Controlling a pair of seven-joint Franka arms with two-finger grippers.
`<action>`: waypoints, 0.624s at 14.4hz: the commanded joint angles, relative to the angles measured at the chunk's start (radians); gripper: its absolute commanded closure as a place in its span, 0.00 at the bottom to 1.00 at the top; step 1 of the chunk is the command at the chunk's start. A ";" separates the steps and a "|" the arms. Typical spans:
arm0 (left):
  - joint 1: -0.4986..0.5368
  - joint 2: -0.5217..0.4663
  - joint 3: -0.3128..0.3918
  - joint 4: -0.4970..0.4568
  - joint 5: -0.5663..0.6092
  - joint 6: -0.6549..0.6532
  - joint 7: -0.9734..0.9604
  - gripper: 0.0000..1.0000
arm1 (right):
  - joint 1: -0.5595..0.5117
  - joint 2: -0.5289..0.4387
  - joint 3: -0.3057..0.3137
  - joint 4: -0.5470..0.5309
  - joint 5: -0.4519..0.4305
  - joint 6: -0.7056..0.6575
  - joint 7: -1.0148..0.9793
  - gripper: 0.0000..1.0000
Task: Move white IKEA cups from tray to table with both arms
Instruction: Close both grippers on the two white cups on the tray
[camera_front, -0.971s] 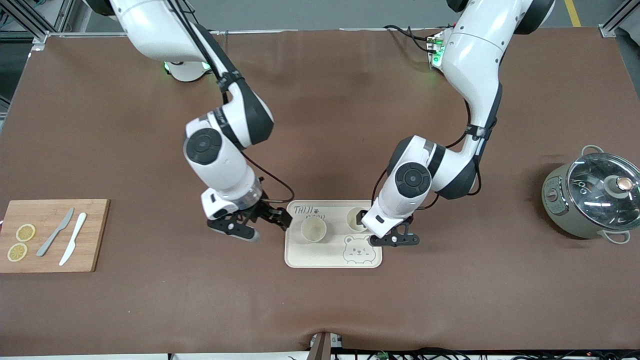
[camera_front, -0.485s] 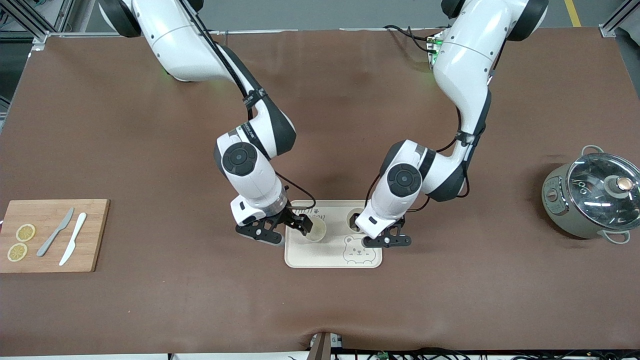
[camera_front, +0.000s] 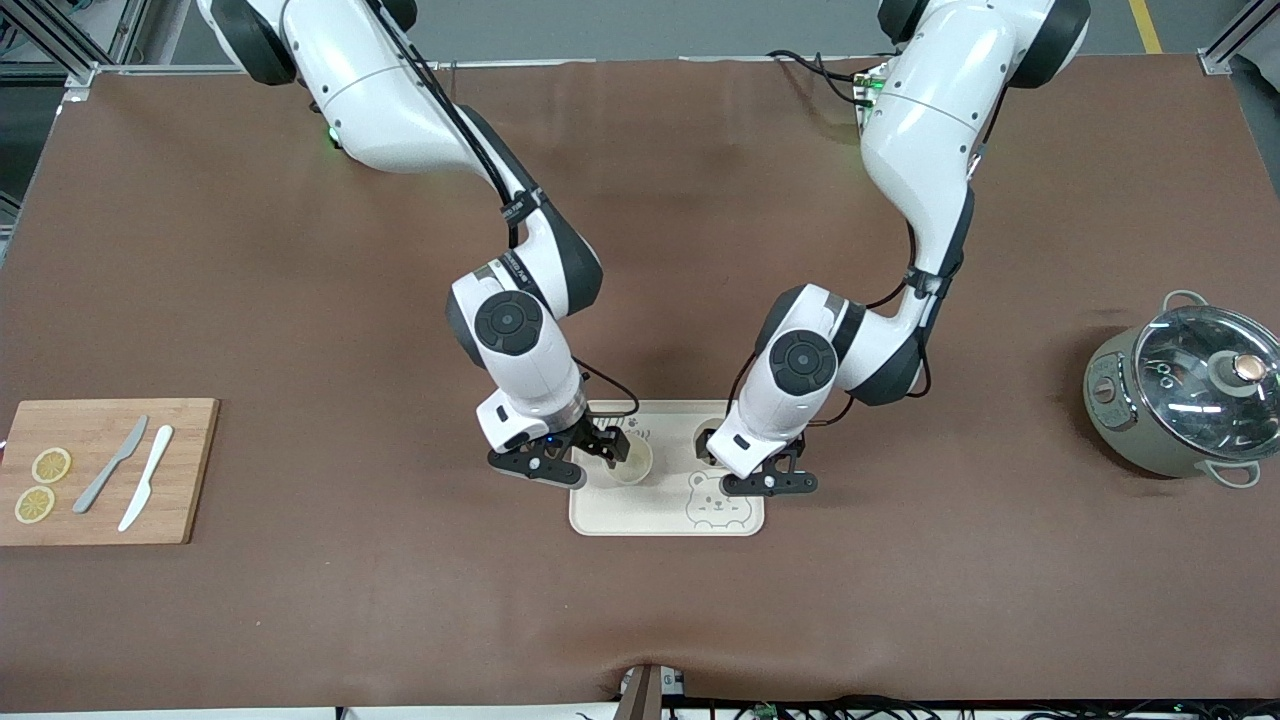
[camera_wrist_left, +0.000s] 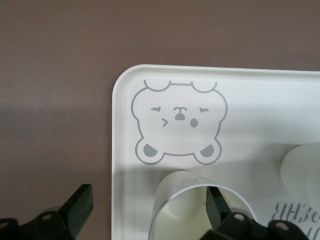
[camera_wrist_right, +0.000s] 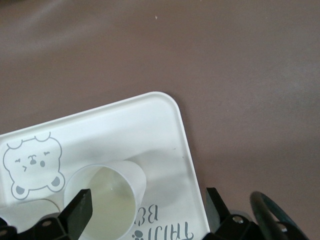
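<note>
Two white cups stand upright on the cream bear tray (camera_front: 650, 512). The cup (camera_front: 632, 463) toward the right arm's end shows in the right wrist view (camera_wrist_right: 107, 200). My right gripper (camera_front: 578, 461) is open (camera_wrist_right: 147, 207), with one finger over this cup's rim and the other outside the tray's edge. The other cup (camera_wrist_left: 200, 212) is mostly hidden under my left wrist in the front view. My left gripper (camera_front: 748, 468) is open (camera_wrist_left: 147, 205), with one finger inside that cup and the other outside it, off the tray (camera_wrist_left: 260, 100). Neither cup is gripped.
A wooden cutting board (camera_front: 100, 440) with two knives and lemon slices lies at the right arm's end. A grey-green pot with a glass lid (camera_front: 1185, 395) stands at the left arm's end. The brown table spreads around the tray.
My right gripper has moved from beside the tray onto its cup. My left gripper has shifted slightly toward the right arm's end, at its cup. The cups have not moved.
</note>
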 joint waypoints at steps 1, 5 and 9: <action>-0.006 0.028 0.005 0.018 0.023 0.007 -0.024 0.00 | 0.015 0.042 -0.009 0.040 -0.015 0.000 0.006 0.00; -0.021 0.035 0.005 0.018 0.016 0.007 -0.029 0.00 | 0.023 0.057 -0.009 0.040 -0.015 0.009 0.009 0.00; -0.026 0.031 0.005 0.018 0.014 0.006 -0.181 1.00 | 0.025 0.071 -0.009 0.038 -0.015 0.038 0.009 0.00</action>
